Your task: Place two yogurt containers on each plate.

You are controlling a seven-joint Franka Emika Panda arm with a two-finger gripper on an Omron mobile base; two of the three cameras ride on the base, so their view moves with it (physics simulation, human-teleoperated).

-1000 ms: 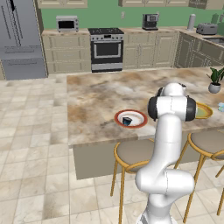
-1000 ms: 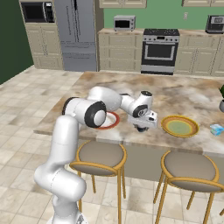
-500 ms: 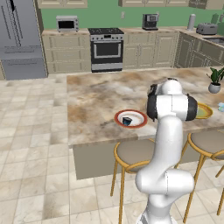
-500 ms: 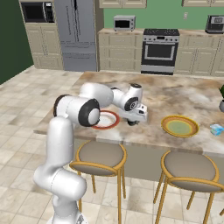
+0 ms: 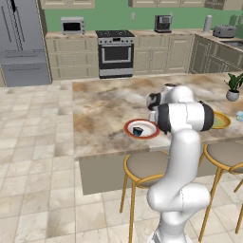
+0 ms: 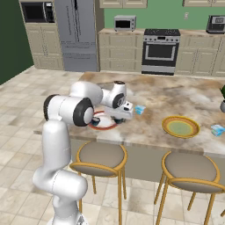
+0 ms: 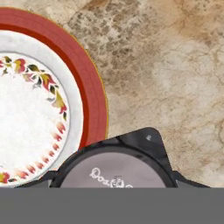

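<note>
On the red-rimmed plate [image 5: 142,128] near the counter's [image 5: 104,111] front edge sits one dark cup [image 5: 137,131]. Just right of it, the hand [image 7: 114,186] grasps a second dark cup [image 7: 116,168], evidently its partner. The yellow plate [image 6: 180,127] is bare.

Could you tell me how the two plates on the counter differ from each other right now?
The red-rimmed plate is white inside and already carries one dark yogurt cup; the yellow-green plate has a golden rim and carries nothing. The red-rimmed plate lies beside the gripper, the yellow-green one farther off. Both are round and lie flat.
</note>
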